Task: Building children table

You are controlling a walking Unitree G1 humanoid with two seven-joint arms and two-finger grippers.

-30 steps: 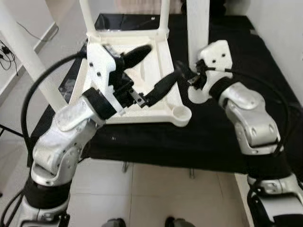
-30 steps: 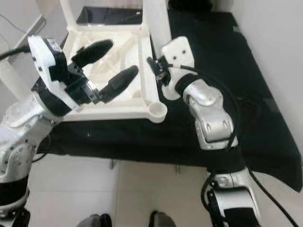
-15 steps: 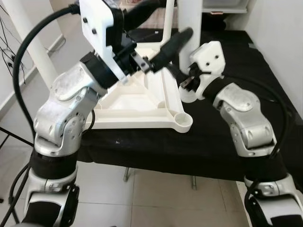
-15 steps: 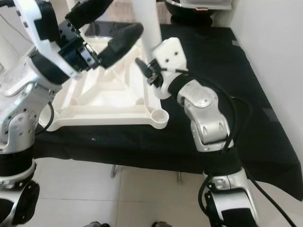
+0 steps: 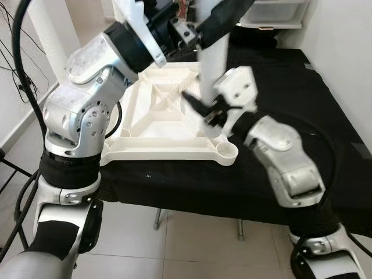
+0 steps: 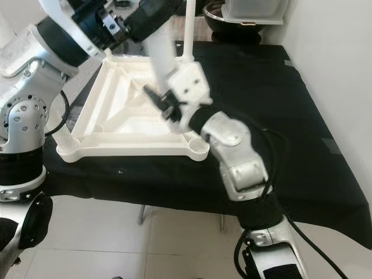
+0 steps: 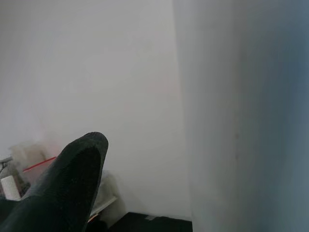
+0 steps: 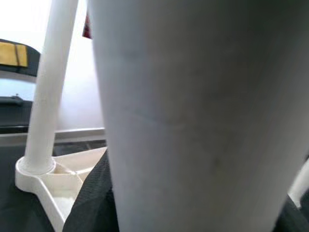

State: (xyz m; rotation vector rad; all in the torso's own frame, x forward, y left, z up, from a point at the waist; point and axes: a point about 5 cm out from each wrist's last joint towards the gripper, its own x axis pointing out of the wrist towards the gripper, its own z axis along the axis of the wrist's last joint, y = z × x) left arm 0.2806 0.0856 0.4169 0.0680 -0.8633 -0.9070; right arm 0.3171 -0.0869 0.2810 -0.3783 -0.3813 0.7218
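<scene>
Left eye view: right end effector (image 5: 200, 110) clamps the white leg (image 5: 213, 64) at frame centre; left end effector (image 5: 195, 23) spreads wide at top. Keep the leg vertical over the tabletop's (image 5: 157, 125) lower-right socket (image 5: 228, 152).

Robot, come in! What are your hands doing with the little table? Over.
Right gripper shut on white table leg, low. Left gripper up high beside it. Upside-down tabletop on black cloth; near corner socket empty.
</scene>
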